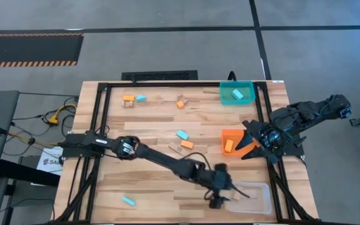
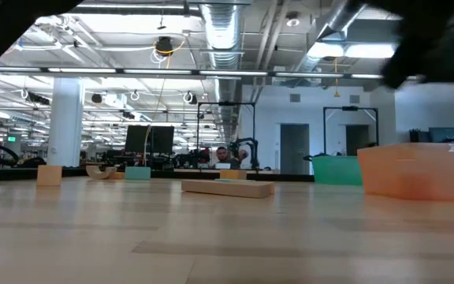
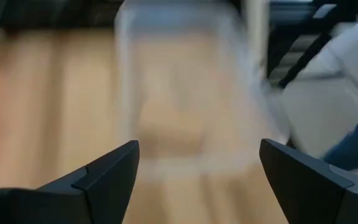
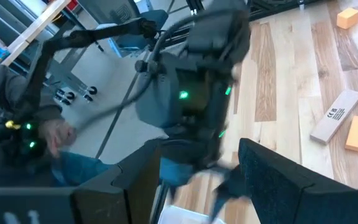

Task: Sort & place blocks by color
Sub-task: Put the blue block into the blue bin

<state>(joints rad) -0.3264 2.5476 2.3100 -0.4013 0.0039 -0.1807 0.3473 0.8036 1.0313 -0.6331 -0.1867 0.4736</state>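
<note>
While my left gripper [image 1: 219,199] hangs over the near end of the clear bin [image 1: 262,201] at the counter's [image 1: 155,119] front right, its fingers stand wide apart with nothing between them, and a tan block [image 3: 169,132] shows blurred on the bin floor just ahead of them in the left wrist view. The blocks left to sort lie back toward the counter's middle and far side from that gripper: a light blue block [image 1: 182,134] and an orange and a tan one [image 1: 181,147] mid-counter, an orange block [image 1: 180,104] and a tan one beyond them, an orange and blue pair [image 1: 134,98] at the far left, one blue block [image 1: 128,200] alone at the near left. My right gripper [image 1: 250,142] waits beside the orange bin [image 1: 230,134], fingers parted and empty. I judge the mid-counter cluster the shortest reach for the left arm, which already stretches straight across it; the blue block's long axis runs diagonally
</note>
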